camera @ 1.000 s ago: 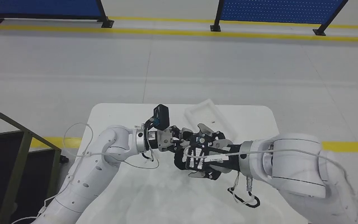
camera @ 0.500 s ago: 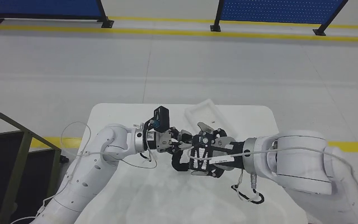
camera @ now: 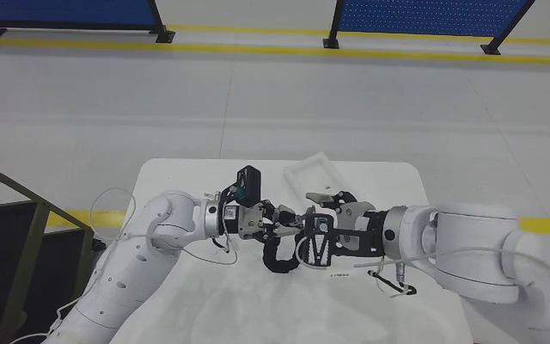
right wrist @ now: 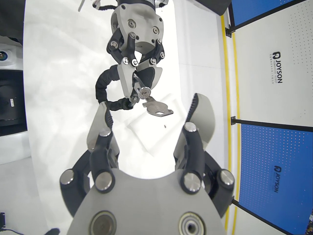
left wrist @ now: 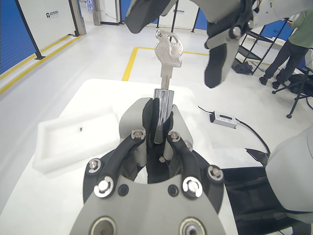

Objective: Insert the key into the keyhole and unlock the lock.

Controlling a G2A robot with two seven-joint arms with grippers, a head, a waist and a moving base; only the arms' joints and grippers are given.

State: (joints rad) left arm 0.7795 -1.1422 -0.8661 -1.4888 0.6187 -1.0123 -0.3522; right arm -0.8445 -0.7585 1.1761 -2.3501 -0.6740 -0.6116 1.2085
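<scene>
the silver metal key (left wrist: 168, 50) sits with only part of its blade in the keyhole of the chrome cylindrical lock (left wrist: 161, 118), and its flat patterned head stands free. the right gripper (right wrist: 151, 106) has its jaws wide apart, one pad on each side of the key head and touching neither. if they close off-centre or catch the head by its edge, i judge the key could be knocked askew or dragged out rather than turned. a turn could also spin the smooth lock inside the left gripper (left wrist: 160, 106), whose jaws are clamped on its sides, the keyhole end poking just past the fingertips. in the top view the two grippers meet just below the frame's centre, above the white table (camera: 172, 185), with the black sleeved cable loop (camera: 277, 258) hanging under them.
</scene>
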